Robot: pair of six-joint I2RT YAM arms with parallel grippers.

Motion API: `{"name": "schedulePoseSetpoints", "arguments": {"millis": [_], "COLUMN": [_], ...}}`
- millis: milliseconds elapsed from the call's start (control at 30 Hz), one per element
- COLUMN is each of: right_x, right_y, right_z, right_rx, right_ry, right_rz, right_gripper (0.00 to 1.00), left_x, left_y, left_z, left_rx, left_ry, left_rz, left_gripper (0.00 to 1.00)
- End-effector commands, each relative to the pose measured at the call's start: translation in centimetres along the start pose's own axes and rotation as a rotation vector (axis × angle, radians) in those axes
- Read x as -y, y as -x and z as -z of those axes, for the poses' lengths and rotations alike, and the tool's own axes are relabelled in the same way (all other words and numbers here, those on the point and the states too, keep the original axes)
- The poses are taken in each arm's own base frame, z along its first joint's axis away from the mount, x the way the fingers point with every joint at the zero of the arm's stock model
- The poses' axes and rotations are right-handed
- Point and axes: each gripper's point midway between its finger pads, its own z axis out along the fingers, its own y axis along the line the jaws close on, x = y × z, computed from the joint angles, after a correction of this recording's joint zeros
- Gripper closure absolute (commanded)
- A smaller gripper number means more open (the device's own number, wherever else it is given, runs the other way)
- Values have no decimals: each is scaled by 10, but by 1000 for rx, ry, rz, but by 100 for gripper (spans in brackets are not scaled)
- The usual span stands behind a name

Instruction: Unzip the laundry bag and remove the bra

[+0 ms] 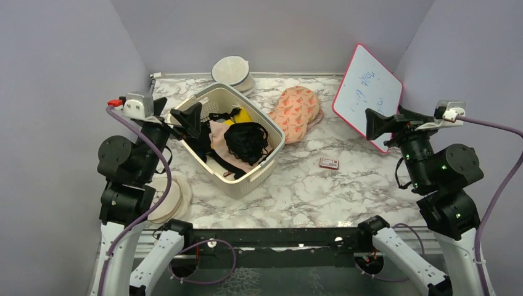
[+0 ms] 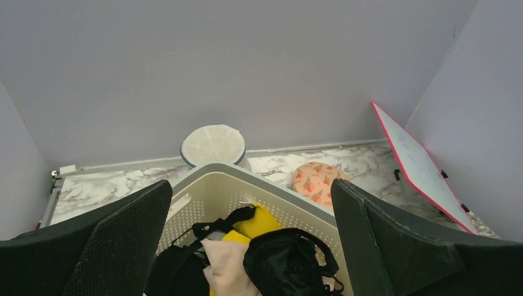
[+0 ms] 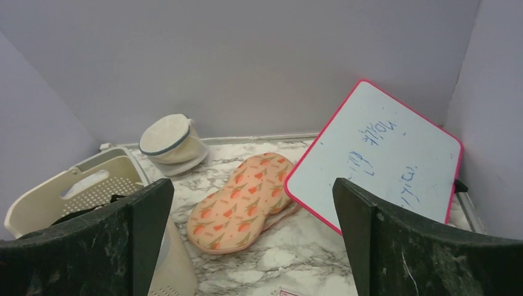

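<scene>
The laundry bag lies flat and closed on the marble table, between the basket and the whiteboard; it is peach-orange and two-lobed with small red-green wedges. The left wrist view shows one lobe of the bag beyond the basket's far rim. In the right wrist view the whole laundry bag lies ahead. My left gripper hovers open over the basket's left end, well apart from the bag. My right gripper hangs open in front of the whiteboard, right of the bag. Both left gripper and right gripper hold nothing. The black bra is in the basket.
A cream slotted basket holds black, yellow and pale garments. Cream round cases stand at the back wall, and another lies by the left arm. A pink-framed whiteboard leans at the right. A small red card lies mid-table.
</scene>
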Motion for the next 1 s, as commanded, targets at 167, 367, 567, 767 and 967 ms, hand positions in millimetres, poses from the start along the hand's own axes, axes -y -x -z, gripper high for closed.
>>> {"name": "schedulePoseSetpoints", "arguments": {"millis": [167,367,567,767,967], "right_x": [8,-4,-26,-52,-71], "right_y": [-24,-58,-108,-178,-244], "right_z": [5,-2,-13,-28,-44], "right_rx": [-118,-206,-339,-551,-739], "right_ry": [-16,74,220,400,441], "right_rz": [-36,-55,-80,-150,-191], "right_gripper": [0,0,0,0,0], "left_x": [13,33,61,95,131], "left_y": [-16,-34,-47,-62,-66], "left_z": [-22,-51,-79,-105,-121], "left_rx": [-162,-269,-312,-336,-310], "left_ry": [-54,-166,-291,-393,-512], "left_rz": [95,167,204,200,185], "left_gripper": [1,1,1,1,1]}}
